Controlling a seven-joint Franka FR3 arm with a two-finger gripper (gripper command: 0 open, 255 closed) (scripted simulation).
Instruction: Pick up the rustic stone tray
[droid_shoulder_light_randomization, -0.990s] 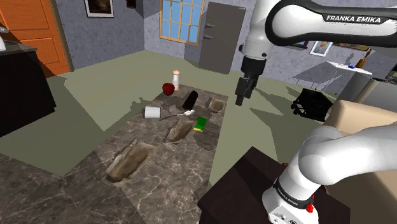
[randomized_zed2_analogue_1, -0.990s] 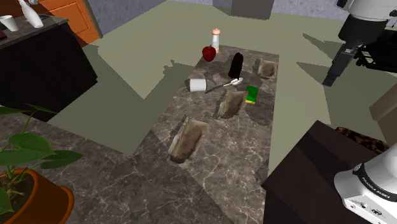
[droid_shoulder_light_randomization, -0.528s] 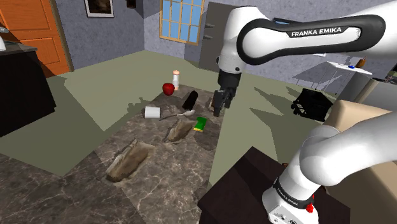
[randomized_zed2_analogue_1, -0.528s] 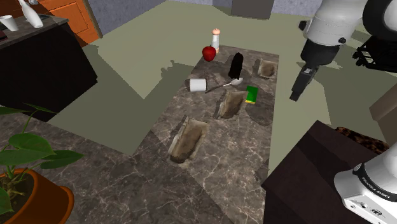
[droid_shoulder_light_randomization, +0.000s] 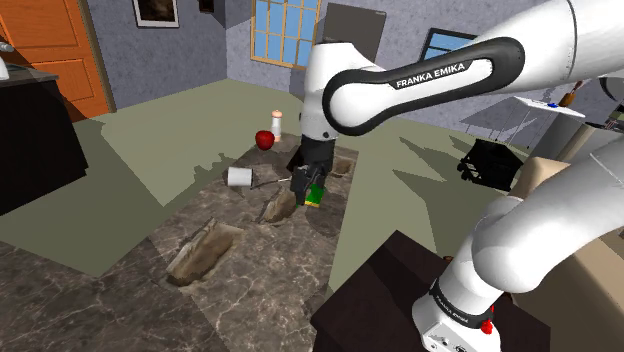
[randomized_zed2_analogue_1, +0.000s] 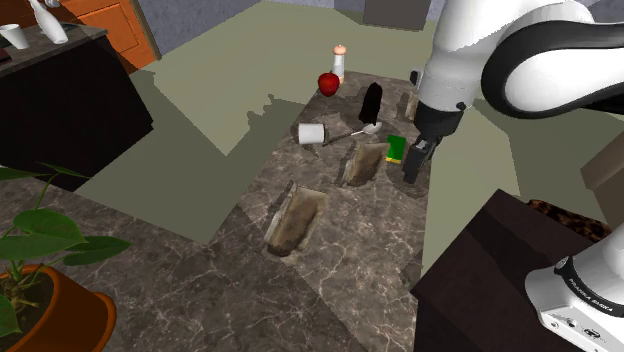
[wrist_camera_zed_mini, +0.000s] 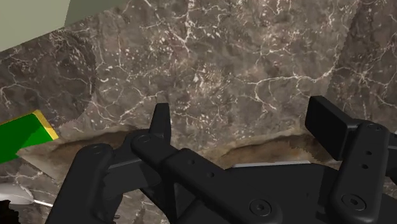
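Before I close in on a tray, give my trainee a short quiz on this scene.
1. True or false: the jaws stand open.
2. Which lies nearest the jaws? A, red apple; B, green sponge; C, white cup.
3. How many stone trays lie on the marble table?
Key: 1 true. 2 B. 3 three.

Brownish stone tray (randomized_zed2_analogue_1: 362, 163) (long, shallow) lies flat on marbled surface (randomized_zed2_analogue_1: 340, 270).
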